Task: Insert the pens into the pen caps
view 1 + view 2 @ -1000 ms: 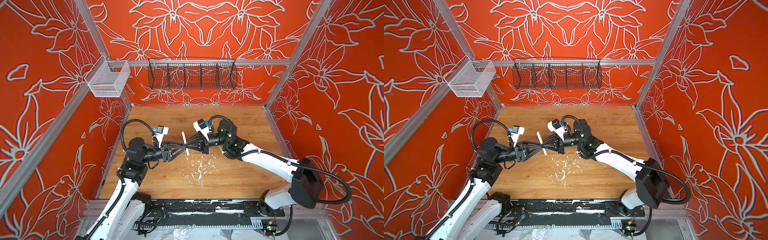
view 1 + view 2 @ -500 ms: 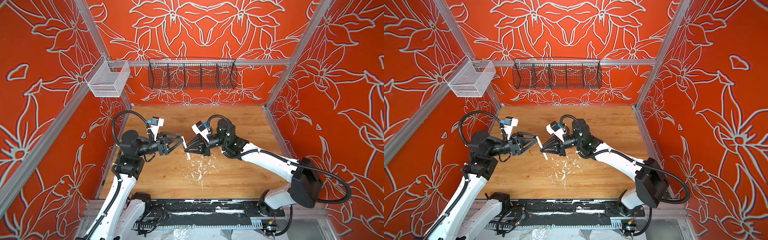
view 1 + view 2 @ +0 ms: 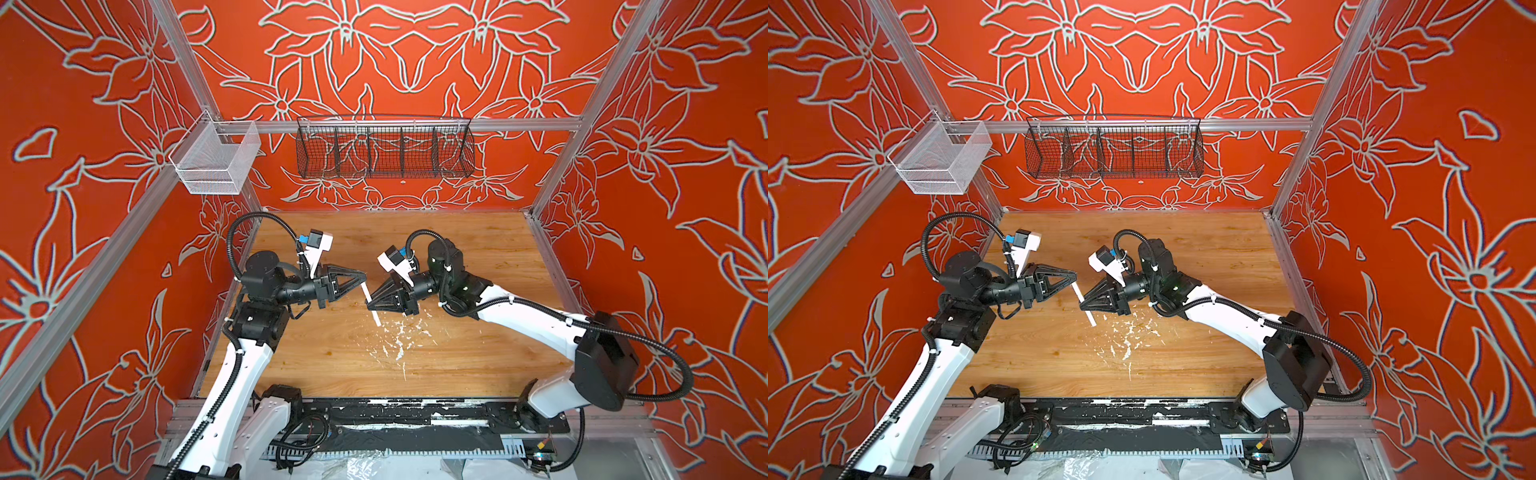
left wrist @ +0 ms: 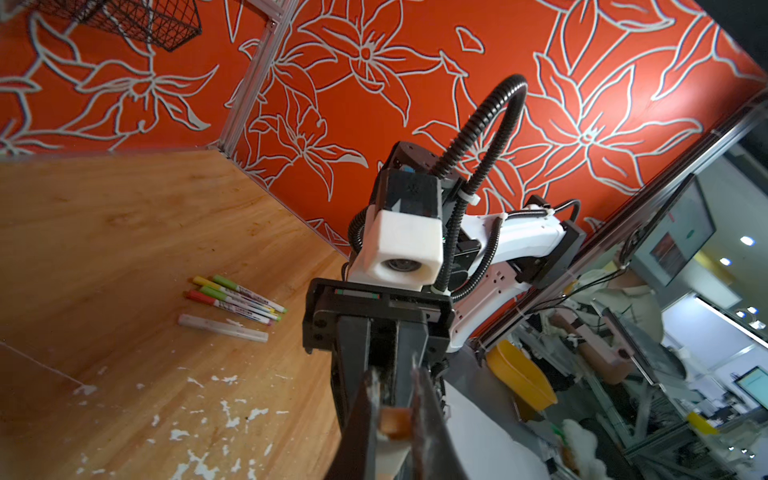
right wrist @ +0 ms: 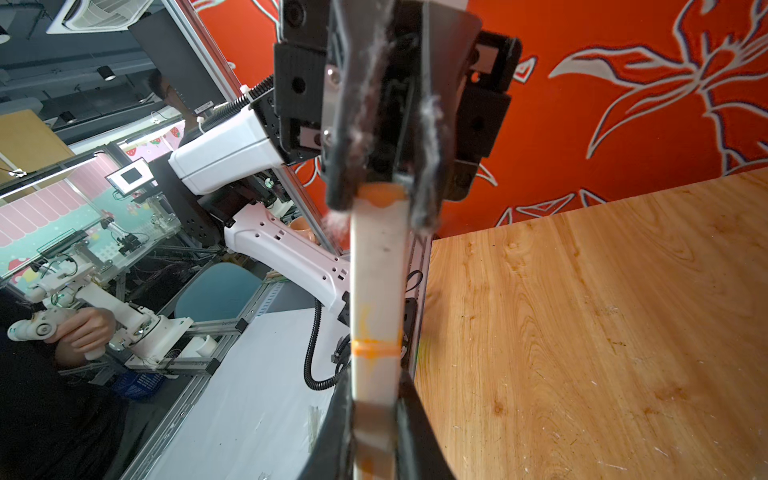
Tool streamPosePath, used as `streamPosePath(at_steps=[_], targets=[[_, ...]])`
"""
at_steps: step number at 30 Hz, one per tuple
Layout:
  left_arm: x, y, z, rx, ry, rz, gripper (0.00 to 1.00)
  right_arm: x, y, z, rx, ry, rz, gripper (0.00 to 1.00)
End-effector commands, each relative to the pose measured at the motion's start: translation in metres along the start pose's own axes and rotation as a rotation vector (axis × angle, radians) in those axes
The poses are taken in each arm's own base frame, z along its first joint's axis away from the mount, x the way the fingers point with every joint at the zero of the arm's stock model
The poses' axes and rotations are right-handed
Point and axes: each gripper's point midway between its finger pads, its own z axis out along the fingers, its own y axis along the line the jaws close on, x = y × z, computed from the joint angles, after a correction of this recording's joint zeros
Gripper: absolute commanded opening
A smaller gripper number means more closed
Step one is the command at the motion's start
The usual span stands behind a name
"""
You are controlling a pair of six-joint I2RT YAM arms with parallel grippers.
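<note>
**Double grip in mid-air**

Above the table (image 3: 478, 257), the right gripper (image 3: 370, 306) is clamped on the white pen (image 3: 376, 318) mid-barrel; the left gripper (image 3: 364, 275) is closed on its orange upper end. The pen hangs tilted, clear of the surface. On the wood, other pens (image 4: 235, 299) lie grouped.
</note>
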Motion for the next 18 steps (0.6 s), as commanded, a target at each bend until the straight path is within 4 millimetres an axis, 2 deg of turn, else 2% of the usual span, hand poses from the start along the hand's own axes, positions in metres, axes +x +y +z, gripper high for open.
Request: streamPosePath(at_steps=[1,11,18], targets=[[0.012,-0.003,0.001,0.026,0.048,-0.021,0.00,-0.026,0.014,0.002,-0.033,-0.033,-0.088,0.00],[0.039,0.001,0.003,0.029,0.117,-0.084,0.00,-0.043,0.014,-0.002,0.040,-0.028,-0.181,0.00],[0.063,0.002,0.004,0.032,0.155,-0.148,0.00,-0.075,0.022,-0.008,0.102,-0.008,-0.315,0.00]])
